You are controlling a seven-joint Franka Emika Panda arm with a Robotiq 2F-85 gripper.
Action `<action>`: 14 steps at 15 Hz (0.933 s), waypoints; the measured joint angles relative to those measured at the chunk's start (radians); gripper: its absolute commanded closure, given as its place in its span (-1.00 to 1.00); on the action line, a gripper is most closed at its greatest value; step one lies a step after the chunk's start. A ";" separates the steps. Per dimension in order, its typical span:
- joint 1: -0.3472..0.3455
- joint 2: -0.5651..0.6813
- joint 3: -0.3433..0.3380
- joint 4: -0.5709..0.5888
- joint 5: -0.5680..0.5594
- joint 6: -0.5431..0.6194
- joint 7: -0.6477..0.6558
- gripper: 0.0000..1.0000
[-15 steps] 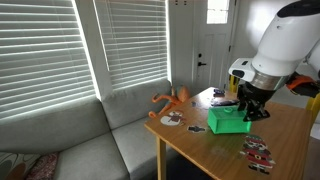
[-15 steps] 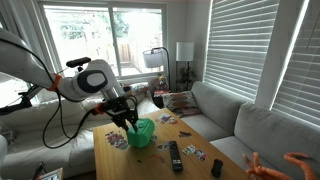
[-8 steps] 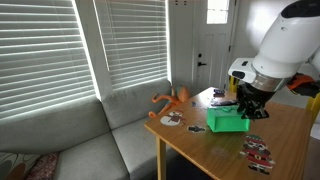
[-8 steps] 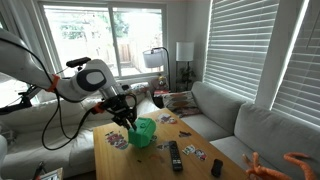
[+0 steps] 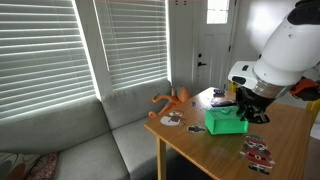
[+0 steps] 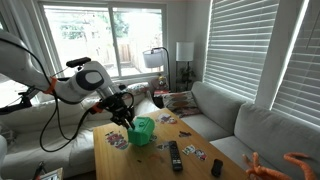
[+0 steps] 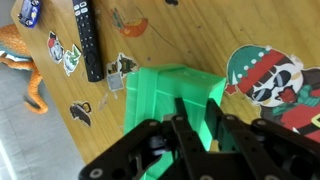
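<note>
Wooden table [image 5: 290, 135], stickers [image 5: 258, 150] scattered, jaws pinching green box [image 7: 160, 90]; grey sofa [image 5: 90, 150], blinds [image 5: 45, 50]

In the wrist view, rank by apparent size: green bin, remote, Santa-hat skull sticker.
1. green bin, nearest the camera, so inflated.
2. Santa-hat skull sticker.
3. remote, cut off at the top edge.

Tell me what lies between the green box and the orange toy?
A black remote control and some stickers lie between the green box and orange toy, seen in the wrist view.
</note>
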 measured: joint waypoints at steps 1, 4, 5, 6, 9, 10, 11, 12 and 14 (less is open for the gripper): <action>0.000 0.003 0.011 -0.002 -0.029 -0.005 0.027 0.87; 0.000 0.024 0.046 -0.008 -0.129 -0.033 0.111 0.87; 0.001 0.032 0.057 -0.008 -0.169 -0.045 0.135 0.87; 0.005 0.039 0.066 -0.008 -0.201 -0.059 0.155 0.87; 0.025 0.060 0.085 -0.004 -0.279 -0.107 0.205 0.87; 0.033 0.070 0.090 -0.001 -0.304 -0.127 0.224 0.87; 0.041 0.080 0.095 0.002 -0.323 -0.148 0.239 0.87; 0.050 0.089 0.097 0.006 -0.337 -0.167 0.251 0.87; 0.063 0.103 0.094 0.017 -0.342 -0.193 0.258 0.87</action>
